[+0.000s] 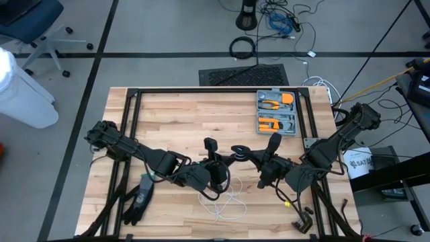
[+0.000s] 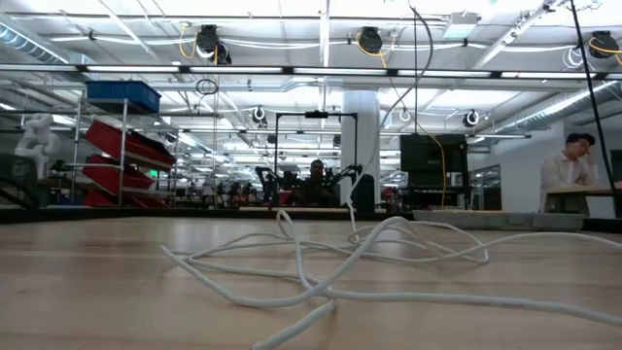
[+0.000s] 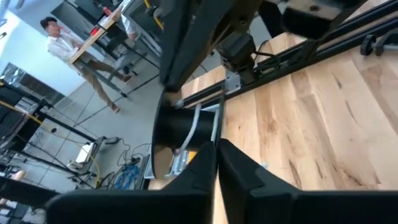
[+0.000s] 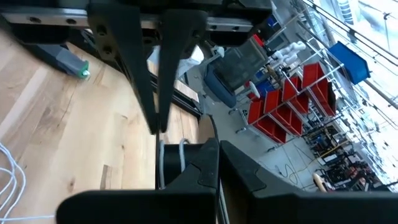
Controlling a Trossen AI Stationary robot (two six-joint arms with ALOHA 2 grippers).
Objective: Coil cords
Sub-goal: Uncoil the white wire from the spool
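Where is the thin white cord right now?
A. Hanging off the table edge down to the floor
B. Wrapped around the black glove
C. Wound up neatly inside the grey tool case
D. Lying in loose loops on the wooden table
D. The thin white cord sprawls in loose, uncoiled loops on the light wooden table, in front of the two arms; the low view shows the same slack strands lying across the tabletop.

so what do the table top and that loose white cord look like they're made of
The table top looks like wood, butcher-block style: pale glued strips with visible grain, matte finish. The white cord looks like plastic- or rubber-jacketed cable: smooth, slightly glossy, lying in soft loops; what is inside cannot be seen.
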